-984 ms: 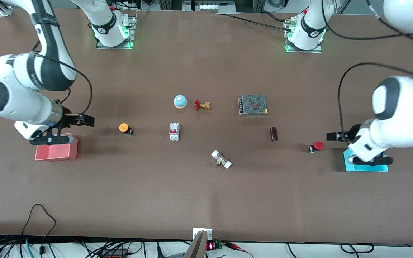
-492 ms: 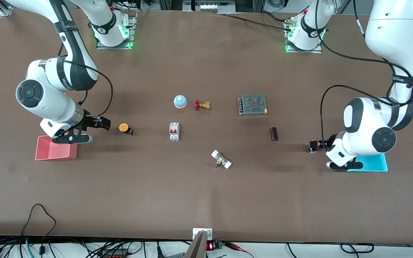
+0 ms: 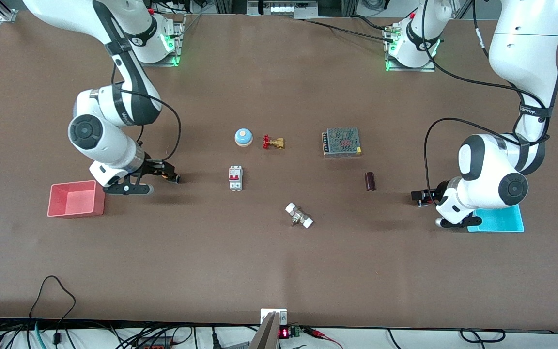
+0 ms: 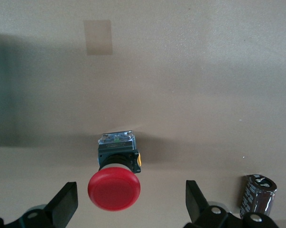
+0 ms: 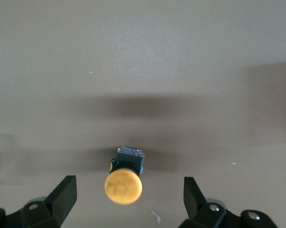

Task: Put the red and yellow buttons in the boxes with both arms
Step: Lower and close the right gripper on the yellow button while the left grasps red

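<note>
I see matte brown tabletop (image 3: 269,261). Left hand (image 4: 128,202) spread wide around round red-capped button (image 4: 114,188); right hand (image 5: 128,199) likewise spread, above round yellow-capped button (image 5: 123,185). Both buttons partly hidden in front view.

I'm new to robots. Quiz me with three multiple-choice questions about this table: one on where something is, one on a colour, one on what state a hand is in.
1. Where is the red button?
A. in the blue box
B. on the table between the left hand's open fingers
C. on the mesh-topped unit

2. What colour is the box at the right arm's end of the table?
A. pink-red
B. green
C. white

3. What state is the right hand in?
A. shut on the yellow button
B. open, with the yellow button below its fingers
C. holding the bell

Answers:
1 B, the left wrist view shows the left hand straddling it on the tabletop.
2 A, its walls are pink-red in the front view.
3 B, the yellow button sits untouched below the open fingers.
</note>
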Motion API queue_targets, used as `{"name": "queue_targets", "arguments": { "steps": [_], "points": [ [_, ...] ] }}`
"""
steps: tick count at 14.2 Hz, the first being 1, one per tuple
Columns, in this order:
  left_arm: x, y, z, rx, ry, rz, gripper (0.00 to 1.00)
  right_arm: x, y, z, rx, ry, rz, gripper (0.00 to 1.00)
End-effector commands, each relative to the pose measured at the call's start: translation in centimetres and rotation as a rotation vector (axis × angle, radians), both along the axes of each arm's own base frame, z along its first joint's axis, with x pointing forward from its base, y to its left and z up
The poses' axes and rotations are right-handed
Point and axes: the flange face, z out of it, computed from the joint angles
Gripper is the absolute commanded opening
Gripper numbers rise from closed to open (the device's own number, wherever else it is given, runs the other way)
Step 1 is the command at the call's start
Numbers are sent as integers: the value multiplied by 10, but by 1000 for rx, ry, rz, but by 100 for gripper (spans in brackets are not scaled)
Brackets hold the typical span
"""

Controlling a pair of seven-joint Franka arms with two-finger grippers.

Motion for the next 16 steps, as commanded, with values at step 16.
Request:
{"name": "queue_targets", "arguments": {
  "steps": [16],
  "points": [
    [-7,10,-12,23,-20,-28,69,-22,13,-65,-28,-35,15,91]
  ]
}}
